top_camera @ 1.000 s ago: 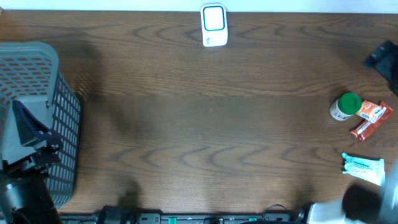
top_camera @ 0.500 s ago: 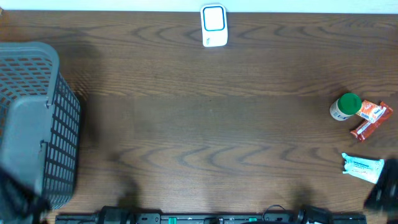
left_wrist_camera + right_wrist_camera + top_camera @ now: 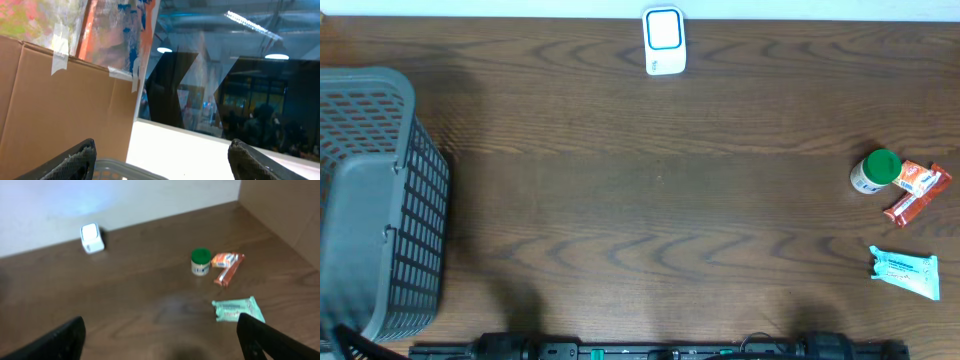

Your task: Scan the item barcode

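On the table, right side, candidate items: green-capped bottle, orange packet just beside it, red bar, teal pouch apart, nearer the robot. Scanner far edge, centre. Right gripper jaws wide, empty, looking at the items; left gripper also wide, aimed off-table. Bottle looks light, rigid, round, probably slippery: pinch across the body below the cap. Pouch soft, crinkly: take an edge
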`<state>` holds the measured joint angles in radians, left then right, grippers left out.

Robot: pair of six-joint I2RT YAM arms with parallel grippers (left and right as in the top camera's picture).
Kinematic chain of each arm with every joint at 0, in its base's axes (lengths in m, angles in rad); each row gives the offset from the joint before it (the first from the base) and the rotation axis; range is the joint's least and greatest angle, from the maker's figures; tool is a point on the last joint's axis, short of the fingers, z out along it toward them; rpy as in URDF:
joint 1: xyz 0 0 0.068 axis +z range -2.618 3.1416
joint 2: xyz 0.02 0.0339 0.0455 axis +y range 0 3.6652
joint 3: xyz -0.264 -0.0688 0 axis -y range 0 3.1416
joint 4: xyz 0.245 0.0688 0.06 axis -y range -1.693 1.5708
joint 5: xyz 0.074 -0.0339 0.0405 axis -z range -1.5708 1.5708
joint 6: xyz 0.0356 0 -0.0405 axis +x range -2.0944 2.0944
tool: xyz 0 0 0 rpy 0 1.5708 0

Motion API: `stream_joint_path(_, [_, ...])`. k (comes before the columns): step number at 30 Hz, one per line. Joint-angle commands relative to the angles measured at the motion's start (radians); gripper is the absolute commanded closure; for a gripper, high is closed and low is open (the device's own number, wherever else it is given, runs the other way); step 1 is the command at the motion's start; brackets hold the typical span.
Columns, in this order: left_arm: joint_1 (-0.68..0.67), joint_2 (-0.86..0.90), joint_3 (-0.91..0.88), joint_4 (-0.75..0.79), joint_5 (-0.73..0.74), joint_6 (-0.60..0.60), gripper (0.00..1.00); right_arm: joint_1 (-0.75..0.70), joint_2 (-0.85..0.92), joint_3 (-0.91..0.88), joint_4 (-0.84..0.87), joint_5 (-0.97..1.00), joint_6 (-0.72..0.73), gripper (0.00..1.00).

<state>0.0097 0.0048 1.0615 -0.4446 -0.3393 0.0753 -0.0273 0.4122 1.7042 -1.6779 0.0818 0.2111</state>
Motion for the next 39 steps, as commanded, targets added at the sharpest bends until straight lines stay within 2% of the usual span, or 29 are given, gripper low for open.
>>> stream_joint_path(1, [0.007,-0.002,-0.002,-0.033,0.016,-0.005,0.15,0.016,-0.110,-0.071,0.022,-0.002,-0.024,0.01])
stream_joint_path(5, [0.006,-0.002,-0.002,-0.137,0.017,-0.005,0.15,0.006,-0.212,-0.130,0.025,-0.002,0.040,0.01])
stream_joint_path(10, [0.006,-0.002,-0.002,-0.367,0.017,-0.005,0.15,0.008,-0.260,-0.164,-0.020,-0.007,0.088,0.01])
stream_joint_path(16, [0.006,-0.002,-0.002,-0.763,0.017,-0.005,0.15,0.008,-0.260,-0.164,-0.010,0.021,0.080,0.01])
stream_joint_path(20, [0.006,-0.002,-0.002,-1.048,0.017,-0.005,0.15,0.008,-0.260,-0.184,0.093,0.014,0.080,0.01])
stream_joint_path(23, [0.006,-0.002,-0.004,-1.245,0.016,-0.005,0.15,0.008,-0.260,-0.270,0.240,0.053,0.079,0.01])
stream_joint_path(26, [0.006,0.004,-0.006,-1.220,0.014,-0.005,0.15,0.008,-0.260,-0.415,0.430,0.091,0.079,0.01])
stream_joint_path(31, [0.006,0.004,-0.006,-1.238,0.014,-0.005,0.15,0.020,-0.270,-0.762,0.856,0.092,0.076,0.01])
stream_joint_path(36, [0.006,0.004,-0.006,-1.239,0.014,-0.005,0.15,0.023,-0.364,-1.151,1.299,0.058,0.077,0.01])
stream_joint_path(39, [0.006,0.004,-0.006,-1.240,0.014,-0.005,0.15,0.021,-0.406,-1.329,1.492,0.058,0.091,0.01])
